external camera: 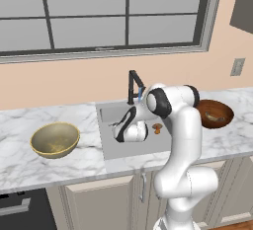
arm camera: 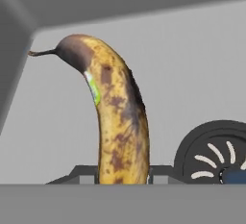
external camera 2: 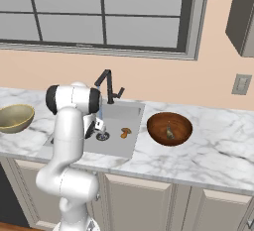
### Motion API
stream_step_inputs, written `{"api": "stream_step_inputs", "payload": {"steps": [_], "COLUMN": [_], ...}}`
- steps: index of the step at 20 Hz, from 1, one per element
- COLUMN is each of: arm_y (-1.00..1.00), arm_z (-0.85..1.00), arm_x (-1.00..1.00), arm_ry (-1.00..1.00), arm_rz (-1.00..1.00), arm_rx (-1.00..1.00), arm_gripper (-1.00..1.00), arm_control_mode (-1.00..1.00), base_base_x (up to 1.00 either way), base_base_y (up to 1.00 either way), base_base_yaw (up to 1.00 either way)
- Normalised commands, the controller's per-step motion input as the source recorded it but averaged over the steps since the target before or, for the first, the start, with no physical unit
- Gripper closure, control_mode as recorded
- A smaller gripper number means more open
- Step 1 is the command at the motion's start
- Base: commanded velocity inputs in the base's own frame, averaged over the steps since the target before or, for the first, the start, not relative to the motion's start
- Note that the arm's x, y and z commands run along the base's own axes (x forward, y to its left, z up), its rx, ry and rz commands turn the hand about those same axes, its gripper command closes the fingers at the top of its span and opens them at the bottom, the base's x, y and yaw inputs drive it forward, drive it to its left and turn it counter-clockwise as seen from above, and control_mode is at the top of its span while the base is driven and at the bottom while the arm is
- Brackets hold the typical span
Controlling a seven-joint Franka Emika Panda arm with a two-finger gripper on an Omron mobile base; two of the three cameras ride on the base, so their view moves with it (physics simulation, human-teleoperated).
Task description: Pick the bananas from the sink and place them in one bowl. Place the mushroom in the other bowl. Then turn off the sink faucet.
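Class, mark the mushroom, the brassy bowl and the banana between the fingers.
mushroom [external camera 2: 126,133], right base view, its cap.
brassy bowl [external camera: 54,139], left base view, inner wall.
banana [arm camera: 120,122], hand view, mid-body.

Curved banana [arm camera: 120,122]: yellow-orange skin, mottled with dark brown patches, dark brown stem end, a small green streak near the neck. Rectangular recessed sink basin [external camera: 112,147]: flat grey; round drain [arm camera: 216,155] black with pale slots. Small mushroom [external camera 2: 125,133]: orange-brown. Wide round metallic bowl [external camera: 55,139]: yellow-olive, pale rim. Round glossy bowl [external camera 2: 169,128]: dark reddish-brown. Stone counter [external camera 2: 218,145]: white marble, grey veining. Slim faucet [external camera: 133,87]: black.
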Motion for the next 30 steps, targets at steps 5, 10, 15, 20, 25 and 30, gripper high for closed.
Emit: {"api": "stream_step_inputs", "payload": {"steps": [5, 10, 15, 20, 25, 30], "arm_y": [-0.19, -0.53, -0.4, -0.25, -0.22, -0.05], "arm_z": [0.35, 0.33, 0.43, 0.49, 0.48, 0.43], "arm_x": [-0.25, -0.29, -0.21, -0.24, -0.31, -0.4], "arm_ry": [-0.06, -0.03, -0.01, -0.02, -0.01, -0.05], "arm_rz": [0.0, 0.0, 0.0, 0.0, 0.0, 0.0], "arm_rx": [0.0, 0.0, 0.0, 0.0, 0.0, 0.0], "arm_gripper": [1.0, 1.0, 1.0, 1.0, 1.0, 1.0], "arm_control_mode": [-1.0, -1.0, -1.0, -1.0, -1.0, -1.0], "base_base_x": [0.0, 0.0, 0.0, 0.0, 0.0, 0.0], "base_base_y": [0.0, 0.0, 0.0, 0.0, 0.0, 0.0], "base_base_yaw": [0.0, 0.0, 0.0, 0.0, 0.0, 0.0]}}
